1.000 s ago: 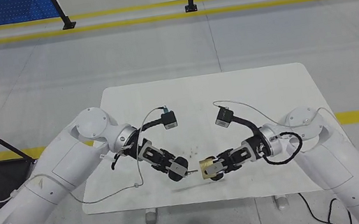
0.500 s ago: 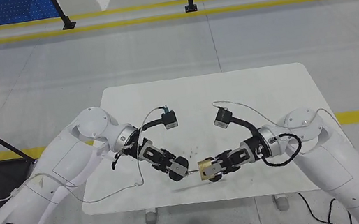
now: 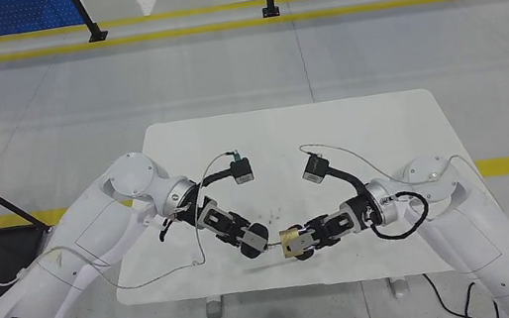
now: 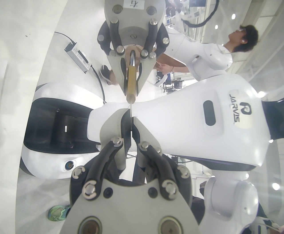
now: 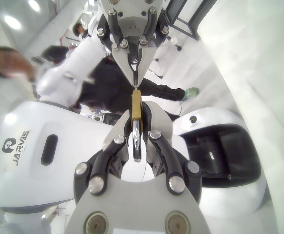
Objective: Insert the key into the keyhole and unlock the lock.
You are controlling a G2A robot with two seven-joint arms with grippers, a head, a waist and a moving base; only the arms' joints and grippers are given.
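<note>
As the left end effector (image 4: 131, 118) pinched the thin, stiff metal key (image 4: 131, 109), the right end effector (image 5: 136, 116) clamped the slick-looking brass padlock (image 5: 136, 100) by its body.

Glossy white arms (image 3: 113, 216), black linkages (image 4: 97, 158), silver screws (image 5: 96, 183).

Above the near part of the bench (image 3: 370, 131): left gripper (image 3: 268, 246) with key (image 4: 131, 110) at left, right gripper (image 3: 305, 241) with lock (image 3: 293, 242) just right, key tip touching lock's end.
</note>
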